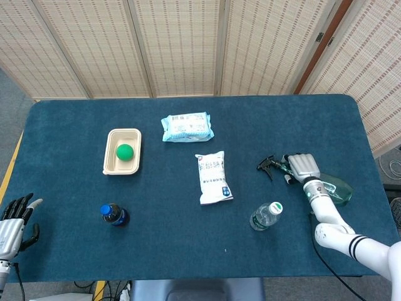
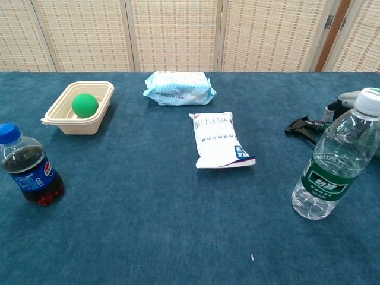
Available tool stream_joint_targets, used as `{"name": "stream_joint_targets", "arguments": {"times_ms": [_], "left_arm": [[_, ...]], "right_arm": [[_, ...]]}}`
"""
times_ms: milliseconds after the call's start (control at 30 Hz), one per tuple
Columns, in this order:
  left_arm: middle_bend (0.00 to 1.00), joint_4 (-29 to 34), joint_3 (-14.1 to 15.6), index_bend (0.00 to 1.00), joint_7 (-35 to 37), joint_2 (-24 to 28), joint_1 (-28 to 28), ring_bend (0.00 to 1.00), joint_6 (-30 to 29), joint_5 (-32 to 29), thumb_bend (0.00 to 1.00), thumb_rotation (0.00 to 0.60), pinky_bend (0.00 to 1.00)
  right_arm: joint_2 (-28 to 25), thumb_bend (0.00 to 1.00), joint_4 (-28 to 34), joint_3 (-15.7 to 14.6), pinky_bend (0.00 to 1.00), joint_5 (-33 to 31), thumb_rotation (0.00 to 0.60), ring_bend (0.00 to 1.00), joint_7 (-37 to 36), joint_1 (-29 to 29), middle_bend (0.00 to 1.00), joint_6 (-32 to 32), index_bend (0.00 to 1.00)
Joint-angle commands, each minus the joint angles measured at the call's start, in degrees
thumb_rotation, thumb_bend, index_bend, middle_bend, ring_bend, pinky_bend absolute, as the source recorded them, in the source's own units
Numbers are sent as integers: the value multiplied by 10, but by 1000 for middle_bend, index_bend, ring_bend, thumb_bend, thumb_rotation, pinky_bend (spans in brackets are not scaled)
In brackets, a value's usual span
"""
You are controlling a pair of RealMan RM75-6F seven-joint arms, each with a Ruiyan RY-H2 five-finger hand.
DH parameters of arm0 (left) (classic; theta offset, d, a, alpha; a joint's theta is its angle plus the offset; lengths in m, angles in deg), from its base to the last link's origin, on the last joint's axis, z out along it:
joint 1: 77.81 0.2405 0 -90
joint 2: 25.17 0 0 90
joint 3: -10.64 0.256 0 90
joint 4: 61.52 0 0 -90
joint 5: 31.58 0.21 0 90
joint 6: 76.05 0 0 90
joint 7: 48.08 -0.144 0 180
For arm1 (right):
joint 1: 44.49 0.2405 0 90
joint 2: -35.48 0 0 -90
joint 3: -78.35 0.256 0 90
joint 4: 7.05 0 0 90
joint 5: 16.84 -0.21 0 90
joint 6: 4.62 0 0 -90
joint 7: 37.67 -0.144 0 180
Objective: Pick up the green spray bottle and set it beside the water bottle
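The green spray bottle [image 1: 339,189] lies on its side near the table's right edge, its black nozzle [image 1: 268,165] pointing left. My right hand [image 1: 302,167] lies over the bottle's neck with fingers curled round it. The clear water bottle [image 1: 265,216] stands upright in front of the nozzle. In the chest view the water bottle [image 2: 335,163] hides most of my right hand [image 2: 344,101]; the nozzle [image 2: 304,127] shows to its left. My left hand [image 1: 15,217] hovers over the table's front left corner, fingers apart and empty.
A white snack bag [image 1: 213,177] lies mid-table, and a pale blue wipes pack [image 1: 187,127] behind it. A beige tray [image 1: 111,160] holds a green ball [image 1: 124,151]. A small cola bottle [image 1: 114,214] stands front left.
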Motion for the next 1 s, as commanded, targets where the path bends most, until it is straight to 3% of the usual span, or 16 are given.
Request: {"name": "stream_joint_targets", "arguments": {"times_ms": [33, 700, 1000], "left_arm": [[52, 2, 0, 141, -2, 1, 0, 0, 0, 0, 613, 600, 0], [52, 39, -2, 141, -34, 16, -2, 0, -3, 0, 613, 600, 0], [52, 69, -3, 141, -62, 25, -3, 0, -7, 0, 613, 600, 0]], "right_arm": [[-2, 303, 3, 2, 448, 2, 600, 282, -4, -2, 430, 2, 405], [-52, 303, 76, 15, 448, 23, 600, 282, -21, -25, 430, 52, 405], [-87, 303, 131, 27, 448, 68, 600, 282, -72, -58, 430, 105, 405]]}}
